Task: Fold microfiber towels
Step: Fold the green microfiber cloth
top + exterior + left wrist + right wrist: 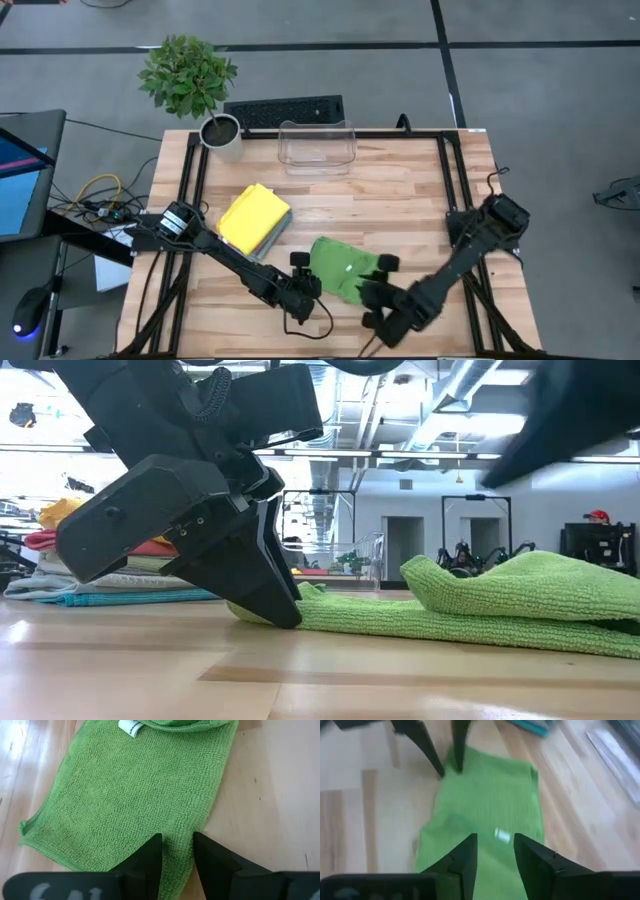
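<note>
A lime green microfiber towel (343,264) lies near the table's front edge. One part is folded over on top (500,585), and a white tag (502,836) shows. My left gripper (177,855) is down at the towel's left end (285,610), shut on its edge. My right gripper (495,855) hangs open above the towel's right end, with nothing between its fingers. More towels lie in a stack with a yellow one on top (253,218), at the left of the table. My left gripper has the green towel's edge (189,844), close to a corner at its left end, between its two fingers. The fingers (272,585) slant down from the table's left, tips at the tabletop. The towel lies flat and slack on the table.
A clear plastic bin (317,146) stands at the table's far edge, with a potted plant (222,133) to its left and a keyboard (285,110) behind it. Bare wood lies between the bin and the green towel.
</note>
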